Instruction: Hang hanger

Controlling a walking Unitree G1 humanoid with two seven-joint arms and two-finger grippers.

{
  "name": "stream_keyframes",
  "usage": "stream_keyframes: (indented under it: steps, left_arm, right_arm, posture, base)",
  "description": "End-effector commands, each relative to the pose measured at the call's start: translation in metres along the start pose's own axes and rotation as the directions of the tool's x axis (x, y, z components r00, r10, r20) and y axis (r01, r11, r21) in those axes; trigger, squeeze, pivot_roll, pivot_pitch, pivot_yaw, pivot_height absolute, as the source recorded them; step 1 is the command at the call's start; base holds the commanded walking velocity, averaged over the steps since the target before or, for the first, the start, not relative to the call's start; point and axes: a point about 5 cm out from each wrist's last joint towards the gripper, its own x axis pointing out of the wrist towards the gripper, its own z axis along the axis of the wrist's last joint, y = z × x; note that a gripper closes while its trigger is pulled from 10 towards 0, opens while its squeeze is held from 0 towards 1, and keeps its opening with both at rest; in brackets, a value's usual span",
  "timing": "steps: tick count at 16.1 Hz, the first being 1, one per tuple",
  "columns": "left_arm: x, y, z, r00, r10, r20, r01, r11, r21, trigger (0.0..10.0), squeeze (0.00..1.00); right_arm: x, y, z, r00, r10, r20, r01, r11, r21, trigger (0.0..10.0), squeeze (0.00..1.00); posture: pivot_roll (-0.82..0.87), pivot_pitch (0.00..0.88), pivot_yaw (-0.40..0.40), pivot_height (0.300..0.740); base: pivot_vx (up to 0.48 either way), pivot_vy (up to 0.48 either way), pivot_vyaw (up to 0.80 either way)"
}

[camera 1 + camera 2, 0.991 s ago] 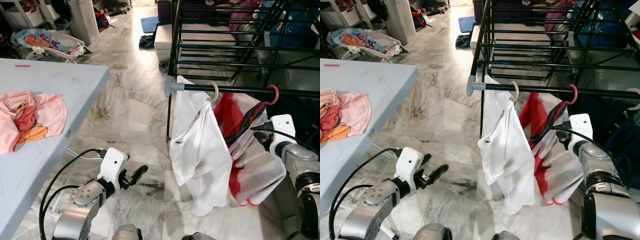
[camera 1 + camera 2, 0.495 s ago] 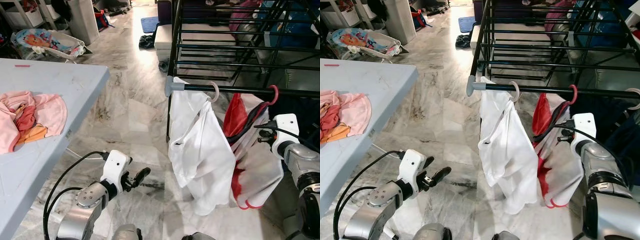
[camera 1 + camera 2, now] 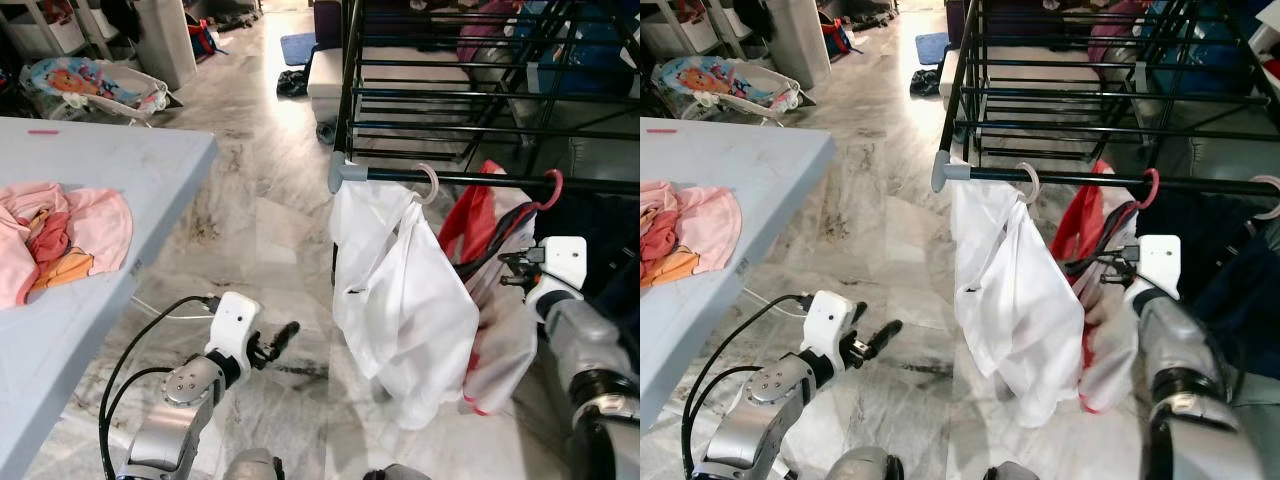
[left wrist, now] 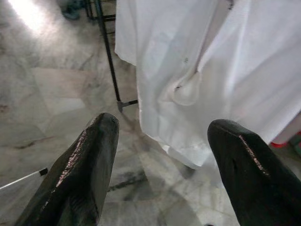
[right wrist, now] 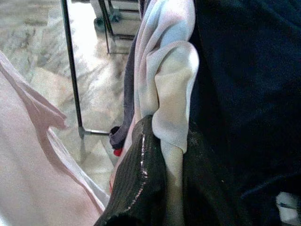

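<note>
Red hanger (image 3: 548, 190) hangs on the rail (image 3: 500, 180); right fingers (image 5: 146, 174) pinch its garment (image 5: 169, 84), left fingers (image 4: 94, 155) spread.

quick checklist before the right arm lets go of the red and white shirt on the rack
1. Red plastic hanger hook over the black metal rack rail: ok.
2. Red and white shirt hangs below the rail, off the floor: ok.
3. Right gripper jaws shut on a fold of the shirt: not ok, must open first.
4. White shirt on its pale hanger hook beside it, hung on the rail: ok.
5. Left gripper open, low, apart from the clothes: ok.
6. Shirt seated squarely on hanger: cannot tell.
</note>
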Motion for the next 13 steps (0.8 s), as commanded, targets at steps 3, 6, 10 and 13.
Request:
stream_keyframes:
  steps: [3,6,10,13]
  left_arm:
    - [0.004,0.002,0.004,0.999,0.024,0.032,-0.024,1.0,0.007,10.0,0.0]
    - [0.008,0.002,0.008,0.998,0.031,0.061,-0.031,0.999,-0.009,10.0,0.0]
    - [0.013,-0.007,0.006,0.998,0.003,0.066,-0.003,1.0,-0.005,10.0,0.0]
    - [0.016,-0.008,0.009,0.997,0.002,0.075,-0.001,1.0,-0.004,10.0,0.0]
  right_arm:
    - [-0.014,0.004,0.001,0.986,-0.089,0.142,0.086,0.996,0.032,0.0,0.0]
    - [-0.039,0.017,-0.014,0.965,-0.153,0.215,0.164,0.986,-0.037,10.0,0.0]
    - [-0.06,0.047,-0.043,0.975,-0.171,0.142,0.179,0.983,-0.042,10.0,0.0]
    - [-0.063,0.054,-0.05,0.981,-0.167,0.102,0.17,0.985,-0.016,10.0,0.0]
  posture:
    - [0.03,0.0,-0.005,0.74]
    - [0.02,0.0,-0.011,0.74]
    - [0.0,0.0,-0.003,0.74]
    - [-0.01,0.0,-0.003,0.74]
  base:
    - [0.0,0.0,0.0]
    - [0.0,0.0,0.0]
    - [0.0,0.0,0.0]
    - [0.0,0.0,0.0]
